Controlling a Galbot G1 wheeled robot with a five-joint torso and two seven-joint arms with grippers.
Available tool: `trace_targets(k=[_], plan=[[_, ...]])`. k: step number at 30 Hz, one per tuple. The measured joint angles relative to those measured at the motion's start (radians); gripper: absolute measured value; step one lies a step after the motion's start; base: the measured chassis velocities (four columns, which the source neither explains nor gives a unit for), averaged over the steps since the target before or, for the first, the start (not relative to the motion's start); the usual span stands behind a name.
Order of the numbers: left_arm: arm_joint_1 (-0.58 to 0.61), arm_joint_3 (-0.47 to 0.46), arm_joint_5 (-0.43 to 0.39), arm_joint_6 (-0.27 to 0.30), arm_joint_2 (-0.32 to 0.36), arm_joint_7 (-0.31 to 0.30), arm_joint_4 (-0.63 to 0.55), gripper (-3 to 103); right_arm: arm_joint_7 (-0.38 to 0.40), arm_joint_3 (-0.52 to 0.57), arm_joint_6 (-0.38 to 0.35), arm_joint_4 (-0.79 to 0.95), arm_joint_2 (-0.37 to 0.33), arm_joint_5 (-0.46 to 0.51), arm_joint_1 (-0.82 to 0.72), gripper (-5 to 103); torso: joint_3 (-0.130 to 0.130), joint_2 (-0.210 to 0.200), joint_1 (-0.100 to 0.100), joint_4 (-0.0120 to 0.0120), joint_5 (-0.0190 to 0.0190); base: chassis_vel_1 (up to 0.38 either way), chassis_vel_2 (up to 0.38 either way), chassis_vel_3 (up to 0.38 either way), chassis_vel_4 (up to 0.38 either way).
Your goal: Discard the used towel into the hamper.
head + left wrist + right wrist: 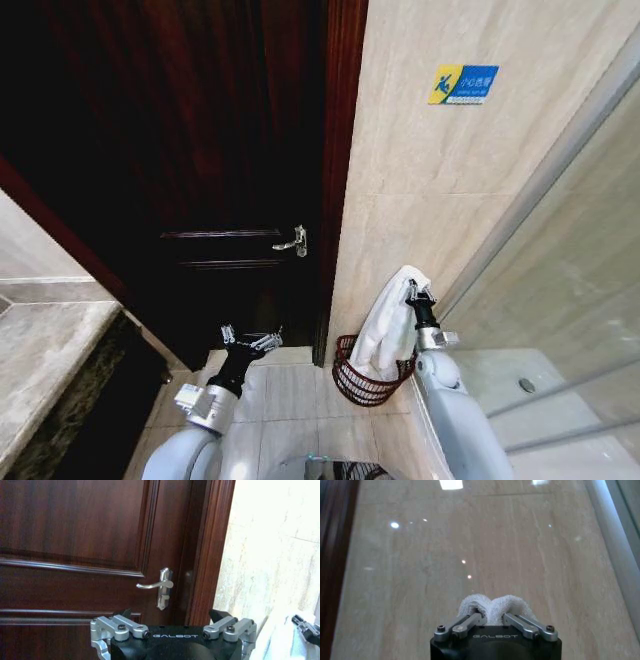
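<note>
A white towel (388,322) hangs from my right gripper (414,292), which is shut on its top fold. The cloth's lower end drapes down into the hamper (352,380), a dark red-brown slatted basket standing on the floor by the beige wall. In the right wrist view the towel (492,605) bunches between the fingers (468,621), facing the tiled wall. My left gripper (250,341) is held low in front of the dark wooden door, open and holding nothing; in the left wrist view its fingers (122,615) stand wide apart.
A dark wooden door (200,150) with a silver lever handle (294,241) fills the left. A glass shower partition (560,300) runs along the right. A marble counter (40,350) sits at the left. A blue and yellow sign (463,84) is on the wall.
</note>
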Motion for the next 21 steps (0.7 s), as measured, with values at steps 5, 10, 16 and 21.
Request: trace_targets(k=[5, 10, 16, 21], plan=[[0.000, 0.000, 0.000, 0.000, 0.000, 0.000, 0.000, 100, -0.007, 0.009, 0.002, -0.011, 0.000, -0.006, -0.006, 6, 0.000, 0.000, 0.000, -0.0001, 0.0002, 0.000, 0.000, 0.000, 0.000], [0.000, 0.000, 0.000, 0.000, 0.000, 0.000, 0.000, 100, -0.014, 0.012, 0.002, -0.026, 0.003, -0.001, -0.015, 6, 0.000, 0.000, 0.000, -0.0001, 0.0003, -0.048, 0.049, 0.051, -0.049], [0.000, 0.000, 0.000, 0.000, 0.000, 0.000, 0.000, 100, -0.012, 0.010, 0.022, -0.046, 0.014, -0.006, -0.022, 6, 0.000, 0.000, 0.001, 0.0001, 0.0000, -0.134, 0.143, 0.114, -0.128], [0.000, 0.000, 0.000, 0.000, 0.000, 0.000, 0.000, 100, -0.002, 0.023, 0.022, -0.074, 0.022, -0.015, -0.052, 6, 0.000, 0.000, 0.001, -0.0001, 0.0000, -0.082, 0.081, 0.051, -0.075]])
